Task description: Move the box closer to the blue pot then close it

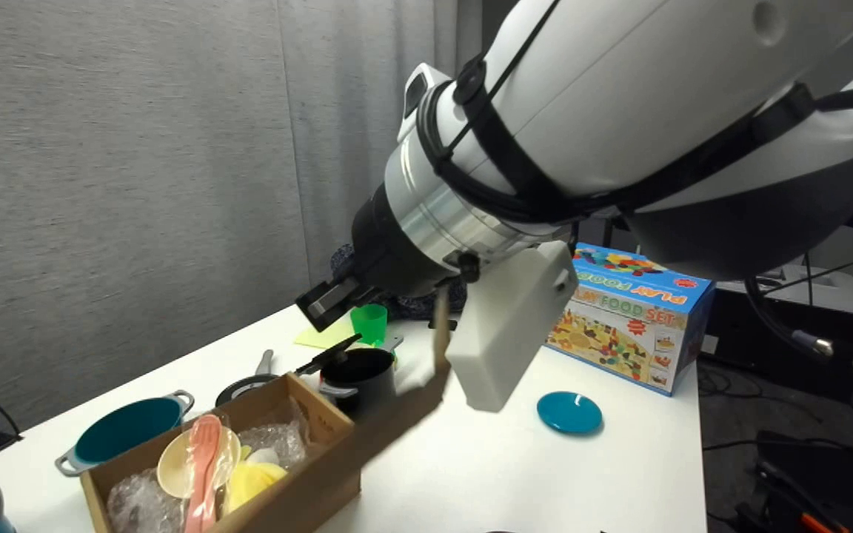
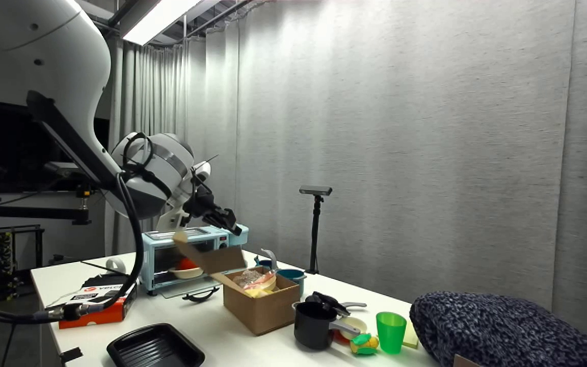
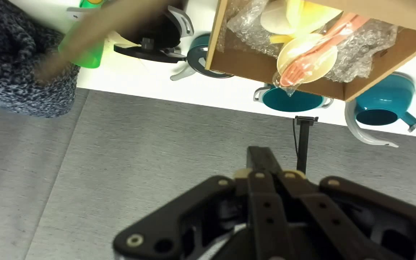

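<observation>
The brown cardboard box [image 1: 321, 409] stands open on the white table, with bubble wrap and pink and yellow items [image 1: 204, 451] inside. It also shows in an exterior view [image 2: 265, 312] and the wrist view [image 3: 247, 68]. A long flap [image 1: 378, 437] sticks up, blurred; two raised flaps [image 2: 224, 260] show in an exterior view. The blue pot [image 1: 130, 429] sits right beside the box's far side, also in an exterior view [image 2: 296, 275] and the wrist view [image 3: 291, 100]; contact cannot be told. My gripper [image 1: 326, 302] is shut and empty, above the box [image 2: 235, 228], fingertips together in the wrist view [image 3: 264, 159].
A black pot [image 2: 314, 326], a lid and a green cup [image 2: 391, 331] stand beside the box. A light blue toaster oven [image 2: 186, 255] and a teal kettle [image 3: 385, 97] are at its other end. A toy carton [image 1: 626, 318], teal dish [image 1: 569, 412] and black tray [image 2: 156, 346] lie farther off.
</observation>
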